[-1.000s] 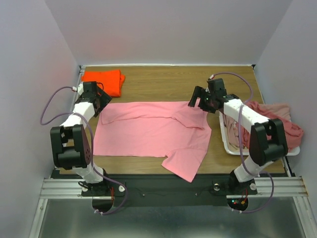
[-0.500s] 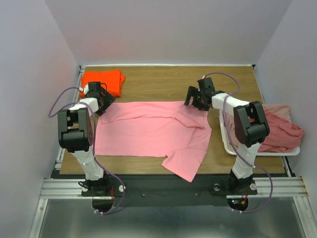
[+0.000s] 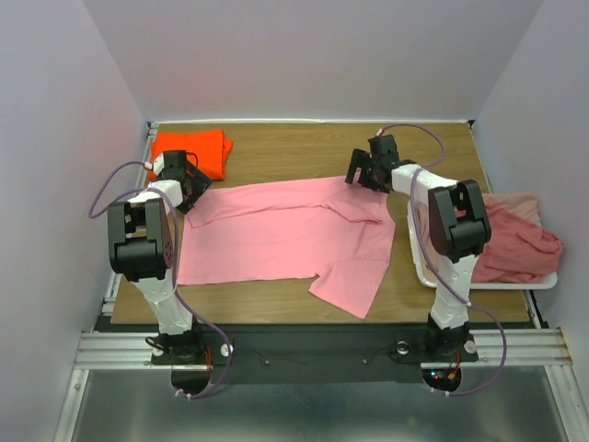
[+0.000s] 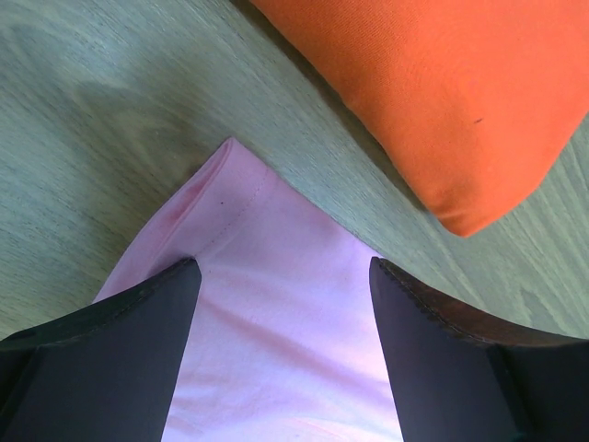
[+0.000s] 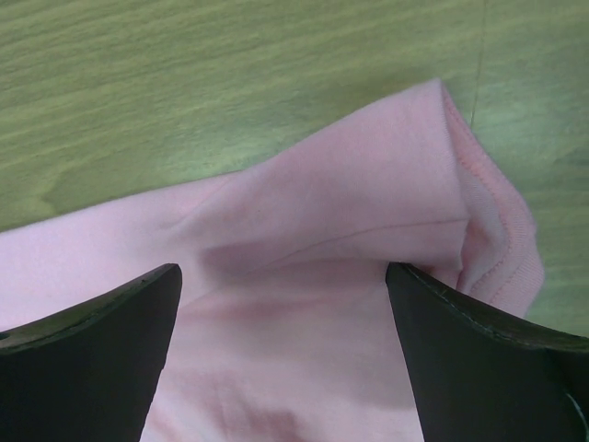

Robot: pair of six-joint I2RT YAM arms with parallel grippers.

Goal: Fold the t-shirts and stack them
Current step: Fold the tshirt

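One orange shirt [image 3: 189, 152] lies folded at the table's [image 3: 304, 147] far left. Just beside it, the left gripper [image 4: 281, 276] hangs with jaws spread astride the far-left corner of the one pink shirt [image 3: 276, 239], grasping nothing. That shirt lies spread out mid-table. The right gripper [image 5: 282, 276] stands equally wide over the far-right corner, empty. The cloth looks light and limp, apt to sag and wrinkle; I judge those two far corners, pinched near the seam, the best holds. At right, one tray [image 3: 506, 284] holds a heap [image 3: 520, 244] of rose shirts, at least two.
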